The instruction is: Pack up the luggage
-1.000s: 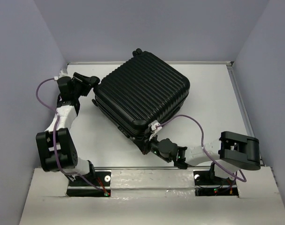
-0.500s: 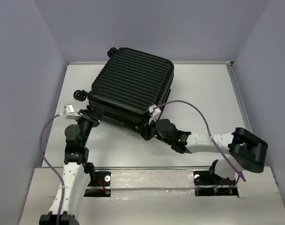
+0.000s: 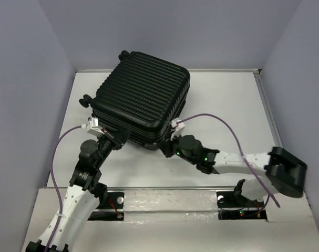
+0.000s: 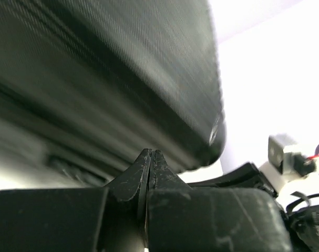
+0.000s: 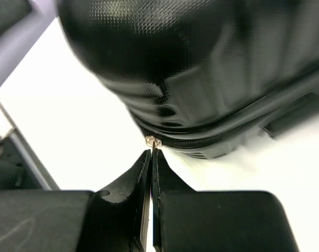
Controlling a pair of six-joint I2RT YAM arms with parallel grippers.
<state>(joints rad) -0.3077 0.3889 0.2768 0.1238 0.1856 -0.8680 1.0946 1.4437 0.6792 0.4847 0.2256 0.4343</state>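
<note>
**Inspection: closed luggage, both end effectors at its near side**

1. Task item. I see the luggage (image 3: 141, 97) lying flat on the white counter (image 3: 227, 105), ribbed shell up and shut. It sits left of the counter's centre, toward the far edge, and is turned at an angle to the counter's edges. One wheel (image 3: 85, 100) projects on its left side near the counter's left edge. Another wheel (image 3: 125, 53) shows at its far corner.

2. Left end effector (image 3: 116, 139). It is at about the middle of the luggage's near side. In the left wrist view its fingers (image 4: 164, 178) are pressed together with no gap between them. The tips point up at the underside of the shell's lower edge (image 4: 122, 105). I see nothing between them. The shell is blurred in this view, so I cannot tell whether the tips touch it.

3. Right end effector (image 3: 167, 150). It is at the luggage's near-right corner. In the right wrist view its fingers (image 5: 164, 181) are likewise pressed together. A small metal zipper pull (image 5: 150, 142) on the zipper line sits right at the tips. I cannot tell whether the pull is caught between them or only touching.

4. Cabling. A purple cable (image 3: 222, 123) arcs above the right arm.
</note>
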